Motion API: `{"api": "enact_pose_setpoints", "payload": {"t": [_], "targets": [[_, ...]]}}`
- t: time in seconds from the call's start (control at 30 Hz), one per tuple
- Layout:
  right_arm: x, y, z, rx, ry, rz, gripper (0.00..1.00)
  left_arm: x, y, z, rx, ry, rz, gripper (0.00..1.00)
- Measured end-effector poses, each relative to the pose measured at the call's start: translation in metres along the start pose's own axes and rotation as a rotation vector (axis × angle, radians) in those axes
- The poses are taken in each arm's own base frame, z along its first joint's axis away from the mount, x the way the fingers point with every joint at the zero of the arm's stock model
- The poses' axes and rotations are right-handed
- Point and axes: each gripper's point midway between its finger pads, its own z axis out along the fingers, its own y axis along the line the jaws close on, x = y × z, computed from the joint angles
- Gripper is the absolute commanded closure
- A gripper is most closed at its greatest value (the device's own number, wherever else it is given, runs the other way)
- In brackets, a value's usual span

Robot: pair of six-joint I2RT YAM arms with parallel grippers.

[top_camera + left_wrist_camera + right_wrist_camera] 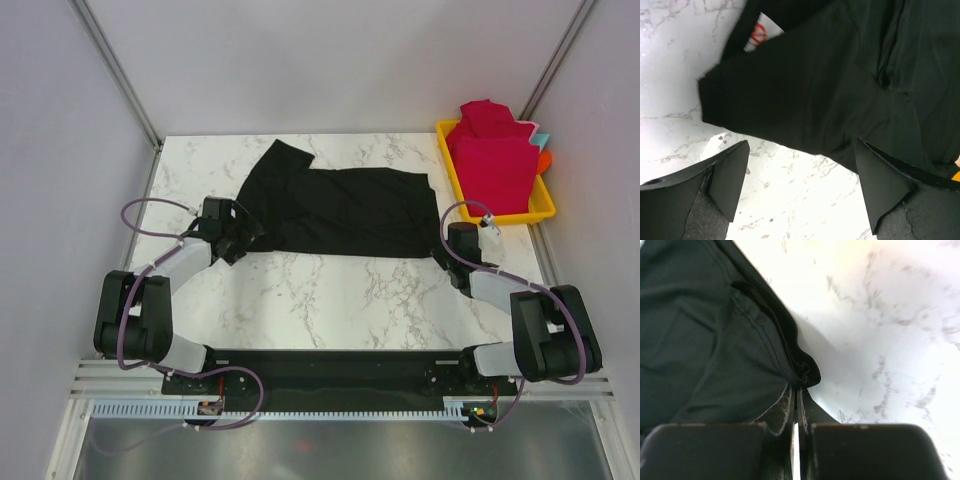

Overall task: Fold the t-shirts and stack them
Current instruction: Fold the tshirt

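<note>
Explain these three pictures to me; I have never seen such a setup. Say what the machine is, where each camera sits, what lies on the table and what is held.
These are two robot arms bolted at the near edge of a white marble table. The overhead picture looks down from above and behind them; the other two come from a camera on each wrist, its own fingers in view. A black cloth t-shirt lies spread on the table; crimson-red t-shirts are piled in a yellow plastic tray at the right. The right gripper is shut, pinching the black shirt's edge. The left gripper is open at the shirt's other side, holding nothing.
</note>
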Motion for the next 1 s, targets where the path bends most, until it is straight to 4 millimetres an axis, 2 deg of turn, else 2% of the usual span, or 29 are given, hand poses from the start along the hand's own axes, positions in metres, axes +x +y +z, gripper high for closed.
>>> {"api": "enact_pose_setpoints", "payload": {"t": [0.07, 0.17, 0.33, 0.4, 0.47, 0.5, 0.53, 0.6, 0.63, 0.77, 0.83, 0.9, 1.0], "targets": [[-0.010, -0.001, -0.006, -0.004, -0.032, 0.017, 0.98, -0.002, 0.002, 0.001, -0.005, -0.011, -0.010, 0.14], [-0.019, 0.002, -0.011, -0.015, -0.061, 0.027, 0.99, -0.003, 0.008, 0.002, -0.026, -0.025, -0.027, 0.18], [-0.016, -0.001, -0.011, -0.003, -0.052, 0.022, 0.99, 0.001, 0.020, 0.004, -0.062, -0.037, -0.065, 0.20], [-0.016, -0.002, -0.011, -0.001, -0.050, 0.021, 0.99, 0.001, 0.025, 0.005, -0.081, -0.053, -0.089, 0.24], [-0.016, -0.002, -0.011, 0.001, -0.049, 0.021, 1.00, 0.000, 0.031, 0.006, -0.098, -0.073, -0.113, 0.32], [-0.015, -0.002, -0.011, 0.001, -0.049, 0.021, 1.00, -0.001, 0.032, 0.007, -0.102, -0.081, -0.121, 0.38], [-0.015, -0.002, -0.011, 0.002, -0.048, 0.021, 1.00, -0.003, 0.034, 0.008, -0.105, -0.095, -0.133, 0.57], [-0.015, -0.002, -0.012, 0.001, -0.048, 0.021, 1.00, -0.007, 0.033, 0.010, -0.103, -0.118, -0.157, 0.77], [-0.015, -0.002, -0.012, 0.001, -0.048, 0.021, 1.00, -0.010, 0.033, 0.013, -0.100, -0.128, -0.166, 0.98], [-0.015, -0.003, -0.012, 0.003, -0.048, 0.020, 1.00, -0.015, 0.045, 0.024, -0.132, -0.134, -0.191, 0.98], [-0.015, -0.005, -0.013, 0.011, -0.045, 0.018, 1.00, -0.018, 0.053, 0.022, -0.156, -0.145, -0.206, 0.98], [-0.016, -0.005, -0.015, 0.011, -0.049, 0.018, 1.00, -0.026, 0.054, 0.013, -0.157, -0.182, -0.213, 0.98], [-0.024, -0.001, -0.023, 0.000, -0.072, 0.023, 1.00, -0.039, 0.048, -0.014, -0.111, -0.265, -0.220, 0.98]]}}
